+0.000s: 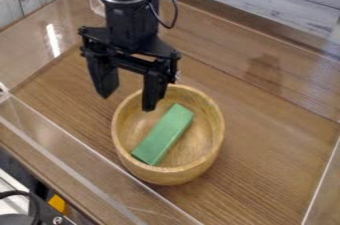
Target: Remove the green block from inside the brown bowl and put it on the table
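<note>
A brown wood-grain table [265,75] with long plank lines fills the view, bordered by low clear plastic walls [40,129] that catch pale reflections along the near left side, with a whitish planked surface beyond the far edge. Taking the round light-brown wooden bowl [122,134] with its thick rim and visible grain as the landmark: it sits on the table in the lower middle of the view, upright. Inside it lies the small flat matte mid-green rectangular block [162,135], resting on the bowl's floor and running diagonally, its upper end toward the bowl's far right rim and its lower end near the bowl's near left wall. Above the bowl's far left rim hangs the black robot gripper [127,83], pointing down from a dark arm that rises out of the top of the view. Its two black fingers [99,76] stand spread wide and released, grasping nothing; one hangs outside the bowl to its upper left, the other over the bowl's far rim. The green block lies apart from both fingers.
</note>
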`<state>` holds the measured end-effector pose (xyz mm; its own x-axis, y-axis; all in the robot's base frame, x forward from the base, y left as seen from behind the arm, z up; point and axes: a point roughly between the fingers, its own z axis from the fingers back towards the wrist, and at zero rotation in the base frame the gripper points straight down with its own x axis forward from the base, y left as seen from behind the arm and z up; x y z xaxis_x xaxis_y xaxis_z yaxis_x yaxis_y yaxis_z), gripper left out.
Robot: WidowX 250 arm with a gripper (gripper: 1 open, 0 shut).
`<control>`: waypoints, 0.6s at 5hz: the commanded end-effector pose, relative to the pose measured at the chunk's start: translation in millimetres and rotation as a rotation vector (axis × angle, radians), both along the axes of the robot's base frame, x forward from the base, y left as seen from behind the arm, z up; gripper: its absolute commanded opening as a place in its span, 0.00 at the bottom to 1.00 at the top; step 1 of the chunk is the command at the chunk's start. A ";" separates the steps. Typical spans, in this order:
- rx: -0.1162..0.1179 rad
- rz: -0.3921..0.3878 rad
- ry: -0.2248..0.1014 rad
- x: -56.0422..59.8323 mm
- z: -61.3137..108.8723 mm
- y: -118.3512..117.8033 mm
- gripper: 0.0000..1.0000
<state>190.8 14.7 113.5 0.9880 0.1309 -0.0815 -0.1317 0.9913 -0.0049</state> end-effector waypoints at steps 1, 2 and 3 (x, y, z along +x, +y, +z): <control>0.009 -0.009 -0.049 13.0 5.8 1.4 1.00; 0.010 -0.011 -0.051 19.1 0.6 2.6 1.00; 0.011 -0.004 -0.049 19.2 -5.4 0.7 1.00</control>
